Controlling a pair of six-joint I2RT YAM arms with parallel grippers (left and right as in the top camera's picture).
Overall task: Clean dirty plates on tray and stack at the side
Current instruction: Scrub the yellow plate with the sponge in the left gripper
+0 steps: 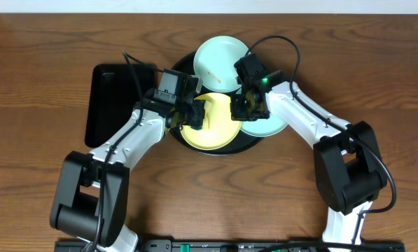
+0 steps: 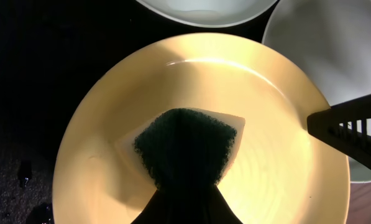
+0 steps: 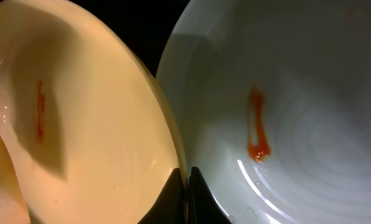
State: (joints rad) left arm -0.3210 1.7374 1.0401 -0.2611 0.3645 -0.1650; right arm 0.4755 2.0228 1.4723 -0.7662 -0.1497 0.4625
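Three plates lie on the round black tray [image 1: 181, 68]: a light blue plate [image 1: 219, 61] at the back, a pale yellow plate [image 1: 216, 129] in front, and another light blue plate [image 1: 268, 127] at the right. My left gripper [image 1: 193, 115] is shut on a dark green sponge [image 2: 186, 144], which presses on the yellow plate [image 2: 110, 124]. My right gripper [image 3: 186, 186] is shut on the yellow plate's right rim [image 3: 166, 112]. Orange smudges mark the yellow plate [image 3: 39, 112] and the right blue plate [image 3: 257, 134]. A faint smudge shows on the back plate.
A rectangular black tray [image 1: 110, 105] lies left of the round tray on the wooden table [image 1: 47, 63]. The right arm's finger [image 2: 353, 127] reaches into the left wrist view over the yellow plate's right edge. Both arm bases stand at the table's front.
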